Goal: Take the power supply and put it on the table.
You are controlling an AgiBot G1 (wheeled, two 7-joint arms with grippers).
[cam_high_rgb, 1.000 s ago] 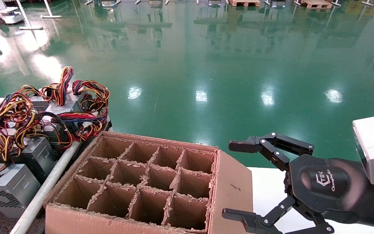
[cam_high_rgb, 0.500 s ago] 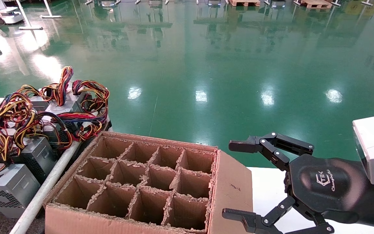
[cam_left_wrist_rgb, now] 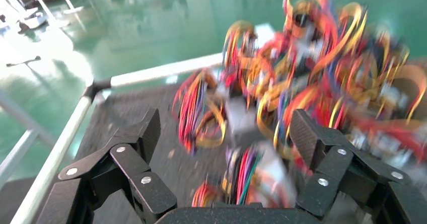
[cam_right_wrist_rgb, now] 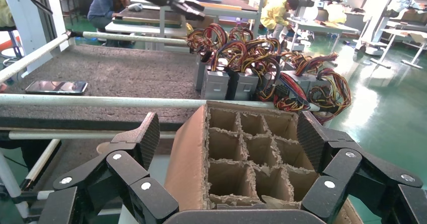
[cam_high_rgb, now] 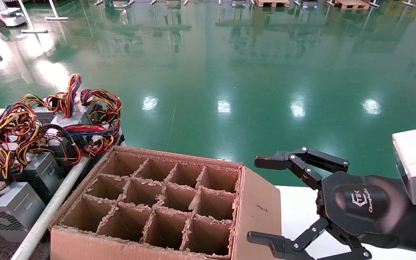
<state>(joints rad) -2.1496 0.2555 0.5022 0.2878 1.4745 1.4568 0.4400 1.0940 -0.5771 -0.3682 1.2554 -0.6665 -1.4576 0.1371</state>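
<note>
Nothing in the head view had shifted across the last second; the right gripper hung parked over the white surface, jaws wide and empty, beside the cardboard box of bare divider cells. Farther left, the power supplies lay heaped on a dark matted cart, cables tangled, none yet lifted. The left gripper was rising above that pile, its jaws opening wide.
</note>
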